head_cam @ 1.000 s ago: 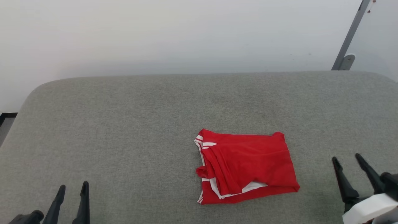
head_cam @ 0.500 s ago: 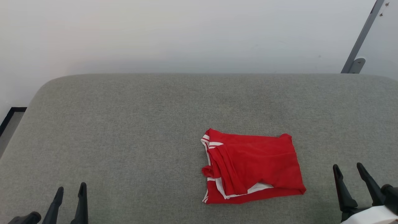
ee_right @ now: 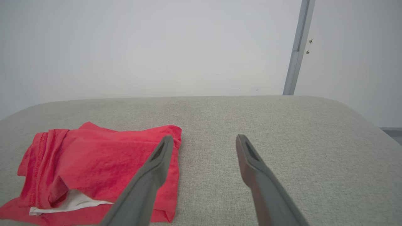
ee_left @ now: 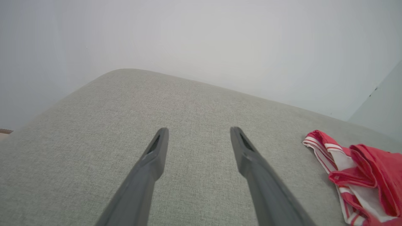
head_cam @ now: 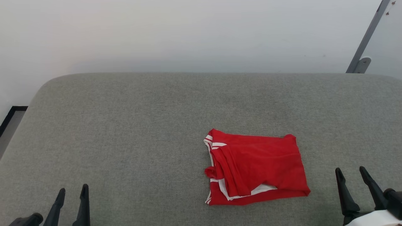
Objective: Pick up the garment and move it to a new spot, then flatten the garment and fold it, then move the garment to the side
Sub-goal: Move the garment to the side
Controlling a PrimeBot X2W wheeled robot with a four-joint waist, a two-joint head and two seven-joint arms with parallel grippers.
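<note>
The garment point(head_cam: 257, 168) is a red shirt with white and red striped trim, lying folded into a rough rectangle on the grey cushioned surface point(head_cam: 125, 125), right of centre. It also appears at the right edge of the left wrist view point(ee_left: 361, 175) and at the left of the right wrist view point(ee_right: 94, 169). My left gripper point(head_cam: 72, 190) stands open at the lower left, far from the garment, with nothing between its fingers point(ee_left: 196, 131). My right gripper point(head_cam: 350, 171) is open at the lower right, just right of the garment and apart from it point(ee_right: 204, 138).
A pale wall rises behind the cushioned surface. A grey metal post point(head_cam: 366, 37) with a bracket leans at the back right. The surface's rounded left corner drops to a floor with a dark baseboard point(head_cam: 9, 116).
The head camera has shifted, moving the whole picture slightly right. The garment lies as before. Both grippers stay open low in the frame; the right one sits a little lower.
</note>
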